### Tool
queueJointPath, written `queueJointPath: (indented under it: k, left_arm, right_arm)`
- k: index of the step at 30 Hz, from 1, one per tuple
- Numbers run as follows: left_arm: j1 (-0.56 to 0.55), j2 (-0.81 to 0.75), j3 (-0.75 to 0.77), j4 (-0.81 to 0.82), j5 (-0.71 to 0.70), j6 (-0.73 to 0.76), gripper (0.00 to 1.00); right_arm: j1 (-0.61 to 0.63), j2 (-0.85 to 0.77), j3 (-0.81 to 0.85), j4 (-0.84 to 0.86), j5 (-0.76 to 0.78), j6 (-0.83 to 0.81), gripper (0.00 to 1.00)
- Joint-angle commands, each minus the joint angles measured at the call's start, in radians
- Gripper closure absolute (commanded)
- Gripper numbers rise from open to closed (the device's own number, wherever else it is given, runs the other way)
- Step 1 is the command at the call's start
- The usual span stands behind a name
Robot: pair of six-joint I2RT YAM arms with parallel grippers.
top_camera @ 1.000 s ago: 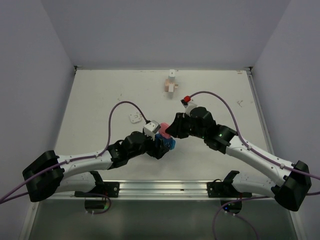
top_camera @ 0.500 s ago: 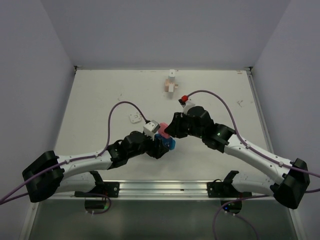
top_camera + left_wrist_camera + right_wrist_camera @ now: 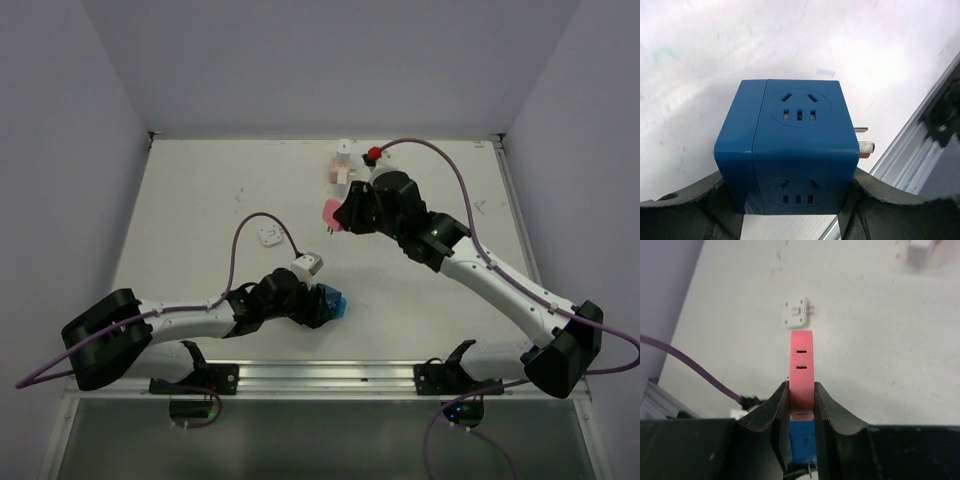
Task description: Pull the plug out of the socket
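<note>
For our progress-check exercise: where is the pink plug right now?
Top view: the pink plug is clamped in the right gripper just beyond table centre, apart from the blue socket cube held by the left gripper.

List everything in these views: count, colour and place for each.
socket cube: one, blue, clamped in the left gripper near the table's near edge, metal prongs on one side.
plug: one, pink, held in the right gripper, well apart from the socket cube.
adapter: one, white, lying on the table left of centre.
block cluster: one, white and tan, at the table's far side.
table: one, white.
rail: one, silver, along the near edge.
cables: two, purple, one looping off each arm.
left gripper: one, black, shut on the socket cube.
right gripper: one, black, shut on the plug.
</note>
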Motion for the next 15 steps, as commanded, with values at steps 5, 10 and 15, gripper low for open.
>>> queueJointPath:
  k: [5, 10, 15]
  left_arm:
    - [-0.011, 0.043, -0.001, -0.091, 0.044, -0.018, 1.0]
    - [-0.009, -0.057, -0.027, -0.093, 0.007, -0.024, 1.0]
    - [0.0, -0.215, -0.053, -0.113, -0.064, -0.018, 1.0]
  right_arm:
    - [-0.071, 0.02, 0.13, 0.123, 0.11, -0.057, 1.0]
    - [-0.099, 0.027, 0.081, 0.126, 0.122, -0.041, 1.0]
    - [-0.11, 0.062, -0.038, 0.188, 0.023, 0.009, 1.0]
